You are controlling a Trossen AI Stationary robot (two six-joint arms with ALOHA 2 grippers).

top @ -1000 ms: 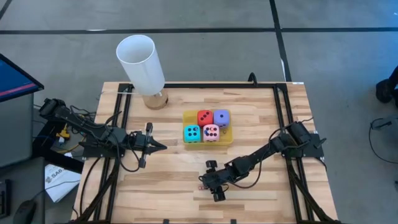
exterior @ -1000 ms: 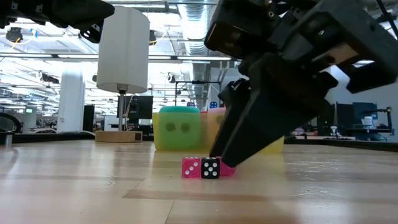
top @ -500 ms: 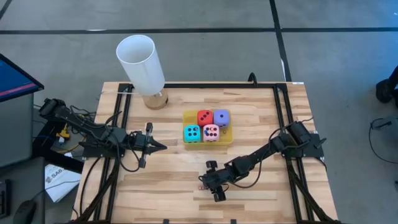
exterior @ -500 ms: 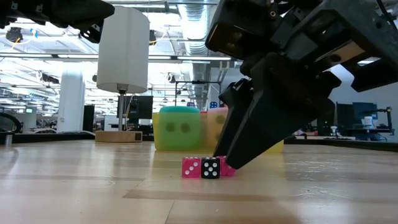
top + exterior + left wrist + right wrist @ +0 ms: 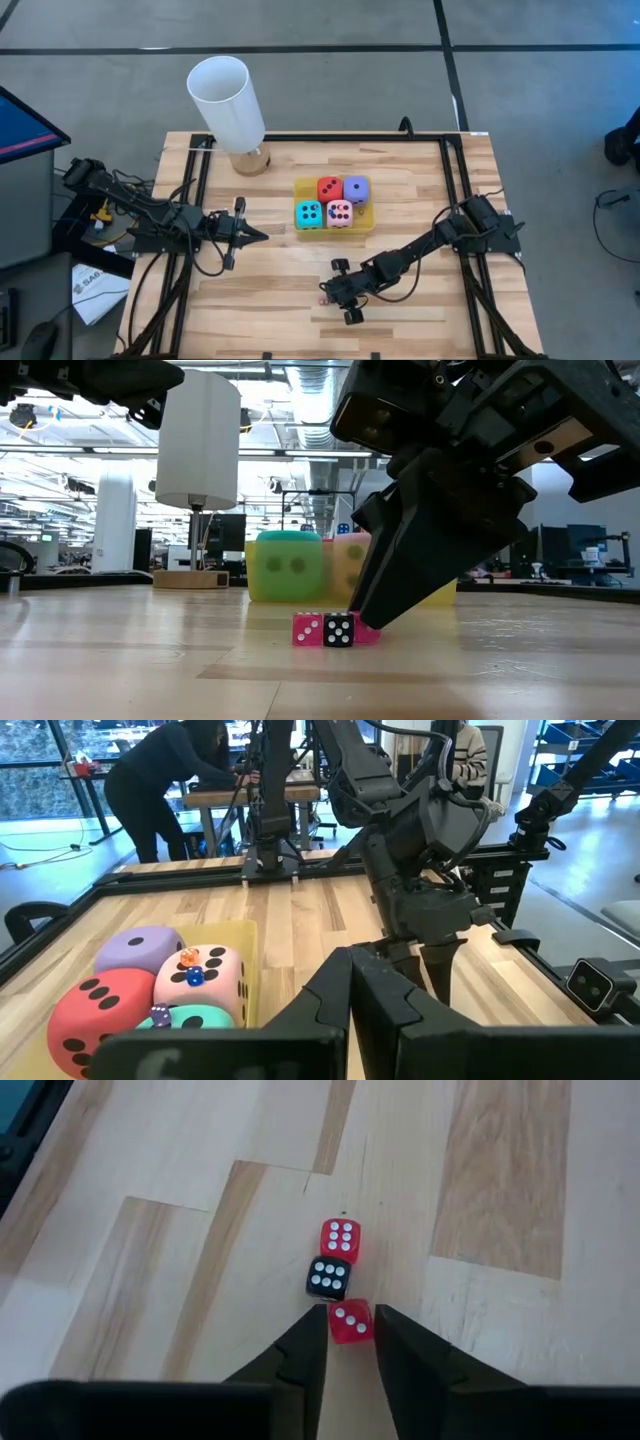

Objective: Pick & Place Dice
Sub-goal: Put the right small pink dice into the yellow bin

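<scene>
Four soft dice sit in a yellow tray (image 5: 369,222) at mid-table: red (image 5: 329,188), purple (image 5: 356,189), cyan (image 5: 308,213) and pink (image 5: 339,212). No gripper touches them. My left gripper (image 5: 262,236) hovers shut to the left of the tray. My right gripper (image 5: 326,297) is low near the table's near edge, at a short row of tiny dice. In the right wrist view that row is a red die (image 5: 340,1238), a black one (image 5: 328,1277) and a second red one (image 5: 350,1322) between the fingers. My right gripper (image 5: 351,1330) has the nearest tiny red die (image 5: 350,1316) between its two fingertips, one on each side, not yet closed on it. The fingers slant down from the table's right. The die rests on the table, against the black die (image 5: 338,630).
A white cylindrical lamp (image 5: 227,102) on a wooden base (image 5: 250,160) stands at the far left of the table. Black frame rails run along both sides. Tiny dice (image 5: 188,965) lie on top of the soft dice. People stand in the room beyond the table.
</scene>
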